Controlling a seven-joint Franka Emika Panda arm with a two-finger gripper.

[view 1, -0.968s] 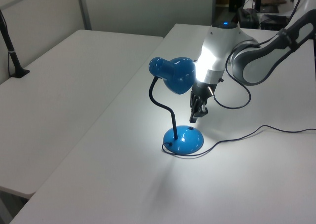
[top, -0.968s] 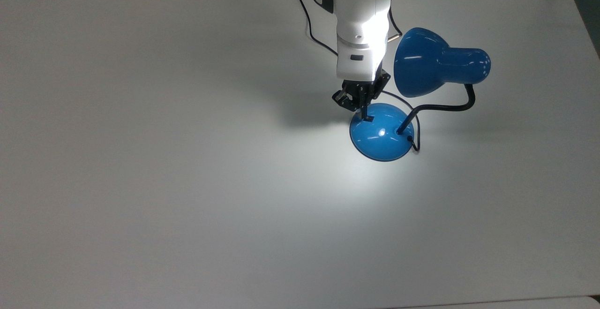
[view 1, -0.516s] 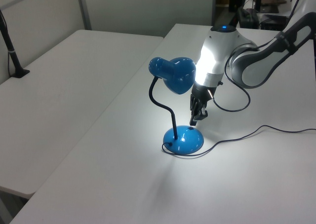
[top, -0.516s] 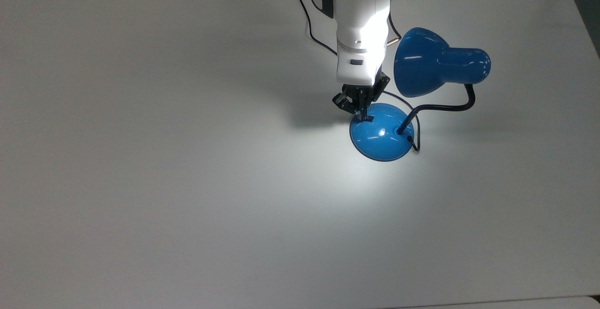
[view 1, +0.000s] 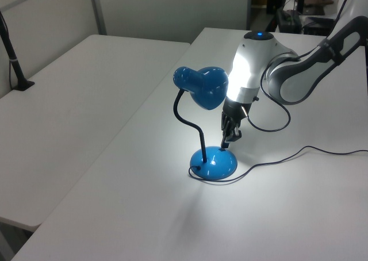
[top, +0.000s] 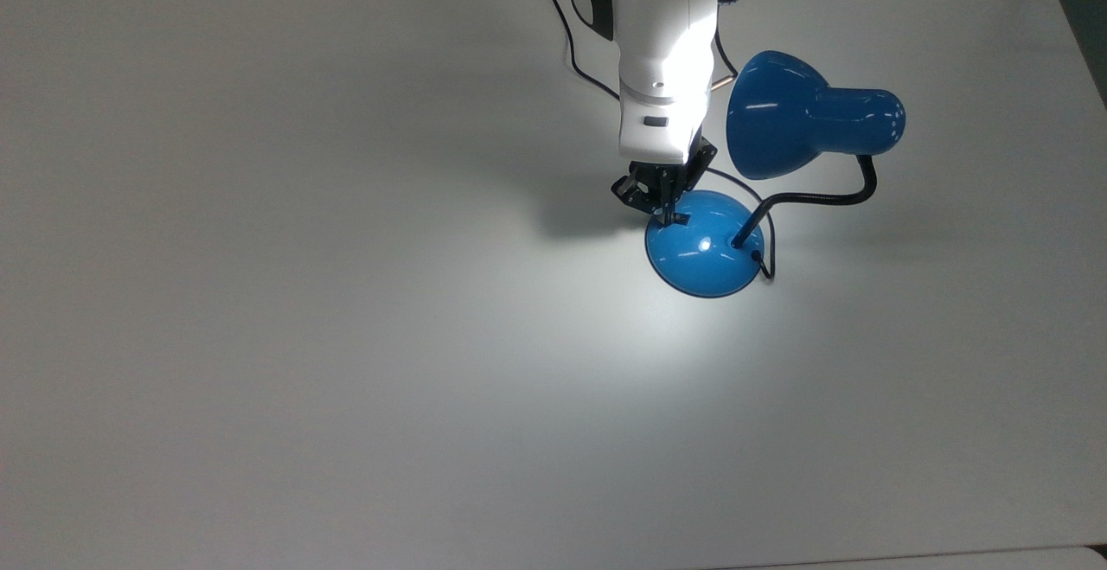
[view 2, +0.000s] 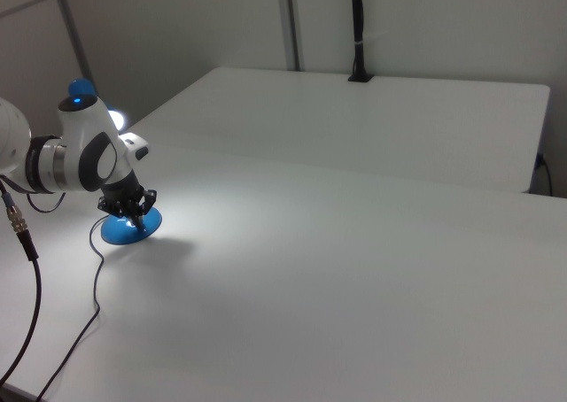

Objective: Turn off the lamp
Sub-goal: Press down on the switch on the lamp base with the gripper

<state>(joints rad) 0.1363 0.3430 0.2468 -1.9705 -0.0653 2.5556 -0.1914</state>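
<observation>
Lamp (top: 783,155) stood lit on the table (top: 259,293), its switch (top: 679,219) not yet thrown, with the clenched, empty gripper (top: 667,217) poised at the switch on the base (top: 705,246).

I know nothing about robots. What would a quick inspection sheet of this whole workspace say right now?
Surface: white table, with a bright pool of light around the lamp's foot.
Job's things: blue lamp is lit; its shade leans over the claw.
Clutter: nothing seen.
Claw: the claw has its tip at the small black switch on the lamp's foot.
Cables: thin black cord trails across the table.
Surroundings: a second white table alongside; black post at its far edge.
</observation>
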